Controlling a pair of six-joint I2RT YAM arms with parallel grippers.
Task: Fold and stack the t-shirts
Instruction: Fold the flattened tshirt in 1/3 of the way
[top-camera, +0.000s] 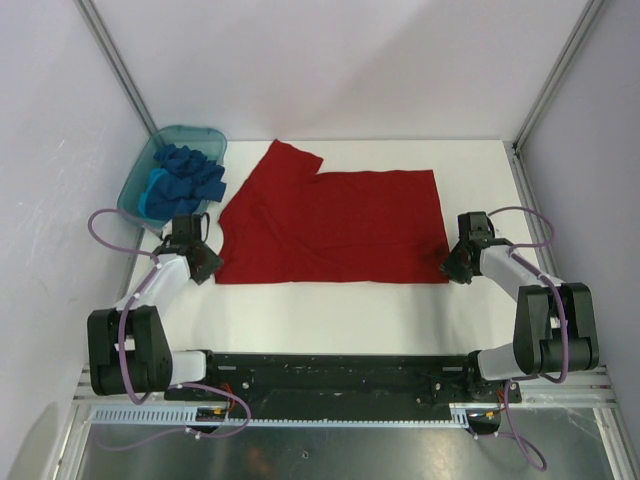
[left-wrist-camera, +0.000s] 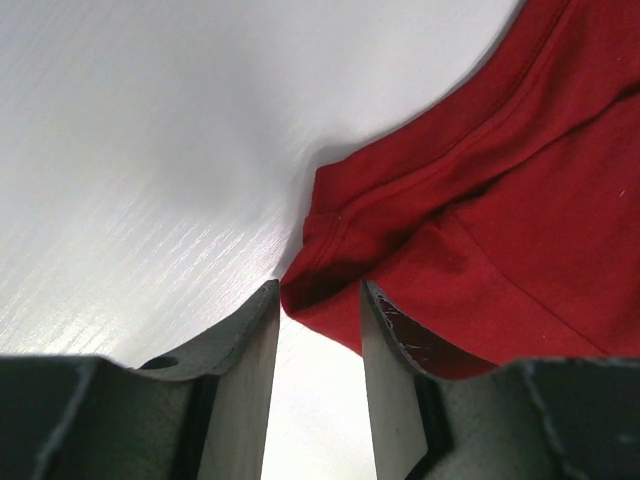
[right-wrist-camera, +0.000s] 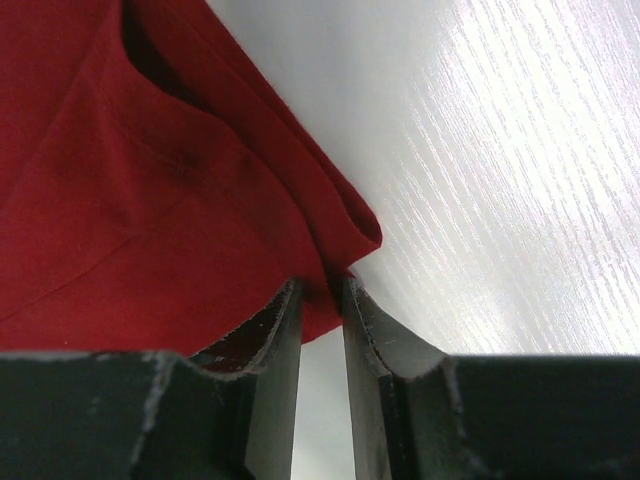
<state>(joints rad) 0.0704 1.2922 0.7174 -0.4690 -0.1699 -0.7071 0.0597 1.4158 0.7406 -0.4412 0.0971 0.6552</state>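
The red t-shirt lies spread flat in the middle of the white table, one sleeve pointing to the back left. My left gripper sits at its near left corner. In the left wrist view its jaws stand open, and the shirt's hemmed corner lies between the fingertips. My right gripper is at the near right corner, and its narrow jaws are still slightly open around that folded corner of the shirt. Blue t-shirts lie bunched in the tub.
A translucent teal tub stands at the back left, close to the left arm. Grey walls and metal posts enclose the table on three sides. Bare white table surface runs between the shirt's near edge and the arm bases.
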